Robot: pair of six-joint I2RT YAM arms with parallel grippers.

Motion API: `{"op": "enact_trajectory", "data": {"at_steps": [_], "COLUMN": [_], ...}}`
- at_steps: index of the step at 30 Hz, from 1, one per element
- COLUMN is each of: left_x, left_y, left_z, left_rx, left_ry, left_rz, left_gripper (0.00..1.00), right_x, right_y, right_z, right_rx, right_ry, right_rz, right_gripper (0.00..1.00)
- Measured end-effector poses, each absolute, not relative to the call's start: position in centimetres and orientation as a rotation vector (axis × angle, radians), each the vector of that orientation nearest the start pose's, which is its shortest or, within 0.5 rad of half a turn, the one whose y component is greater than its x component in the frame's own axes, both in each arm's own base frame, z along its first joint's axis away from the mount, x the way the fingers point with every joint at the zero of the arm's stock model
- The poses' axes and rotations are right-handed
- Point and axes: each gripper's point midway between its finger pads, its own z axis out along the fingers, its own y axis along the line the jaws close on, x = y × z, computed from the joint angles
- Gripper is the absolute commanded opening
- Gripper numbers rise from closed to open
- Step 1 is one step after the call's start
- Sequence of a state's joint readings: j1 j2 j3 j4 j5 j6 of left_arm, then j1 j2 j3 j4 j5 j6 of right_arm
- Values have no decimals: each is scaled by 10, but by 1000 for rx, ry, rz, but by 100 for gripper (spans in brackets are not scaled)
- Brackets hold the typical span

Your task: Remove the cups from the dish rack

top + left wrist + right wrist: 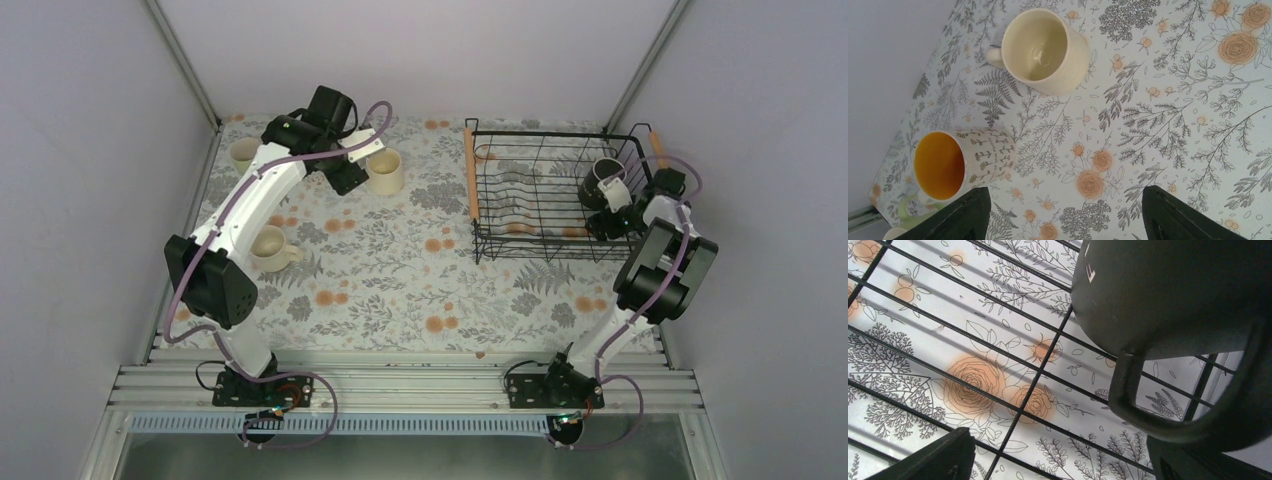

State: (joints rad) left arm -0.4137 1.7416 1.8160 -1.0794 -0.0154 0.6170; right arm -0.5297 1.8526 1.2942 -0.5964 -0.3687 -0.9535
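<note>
The black wire dish rack [530,190] stands at the far right; its floor wires [1013,412] cross the right wrist view. A black cup [600,180] lies tilted in its right end. My right gripper [606,215] is open inside the rack [1063,465], with the black cup [1173,295] and its handle [1123,390] just above the right finger. My left gripper [345,178] is open and empty above the cloth [1068,222]. It hovers between a tall cream cup [385,170] [1040,50] and a patterned cup with an orange inside [955,162]. A pale green cup [243,152] [910,210] stands near the corner.
A beige cup with a handle [270,248] stands on the flowered cloth [420,270] beside my left arm. The rack's wooden bar handles [470,185] run along its left and right sides. Walls close the left, back and right. The patterned cup is hidden under the arm in the top view.
</note>
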Motion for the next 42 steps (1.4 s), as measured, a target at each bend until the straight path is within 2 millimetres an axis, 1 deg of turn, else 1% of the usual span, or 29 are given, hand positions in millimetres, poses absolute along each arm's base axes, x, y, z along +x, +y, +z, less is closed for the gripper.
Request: {"op": "enact_trajectory", "data": {"at_steps": [2,5,8,11,14,17,20,23,26,27,28,30,34,37,42], "left_x": [402,402,402,402,402,402,402,401,401,401,401,400,400,399,397], "left_y": [-174,-174,-174,-174,-174,-175,-176,-176,-177,-177,-178,-179,-180,-182,-186], "left_z": [245,246,246,246,246,246,246,246,246,246,246,246,246,246,247], "left_rx": [1266,1264,1264,1264,1265,1266,1268,1269,1271,1270,1273,1272,1275,1278,1283], "left_ry": [2245,2242,2241,2241,2241,2240,2238,2237,2236,2236,2234,2235,2231,2228,2218], "left_rz": [96,96,96,95,92,86,83,78,71,69,64,59,46,30,0], "left_gripper": [75,75,75,74,74,70,68,64,62,60,57,56,56,56,56], "right_x": [399,402,408,415,418,425,430,431,431,432,432,433,434,435,437], "right_y": [-162,-162,-165,-170,-172,-174,-175,-174,-172,-172,-171,-171,-168,-167,-167], "right_z": [71,71,76,85,92,102,107,103,95,92,89,87,90,93,100], "right_rx": [-648,-647,-641,-623,-612,-598,-593,-581,-565,-561,-554,-546,-537,-527,-506], "right_ry": [2492,2456,2420,2378,2357,2333,2313,2315,2331,2335,2340,2343,2335,2332,2334], "right_rz": [-10,-18,-33,-59,-63,-69,-69,-47,-11,1,14,29,52,70,84], "right_gripper": [85,86,86,85,78,72,62,54,46,43,41,37,31,24,14]}}
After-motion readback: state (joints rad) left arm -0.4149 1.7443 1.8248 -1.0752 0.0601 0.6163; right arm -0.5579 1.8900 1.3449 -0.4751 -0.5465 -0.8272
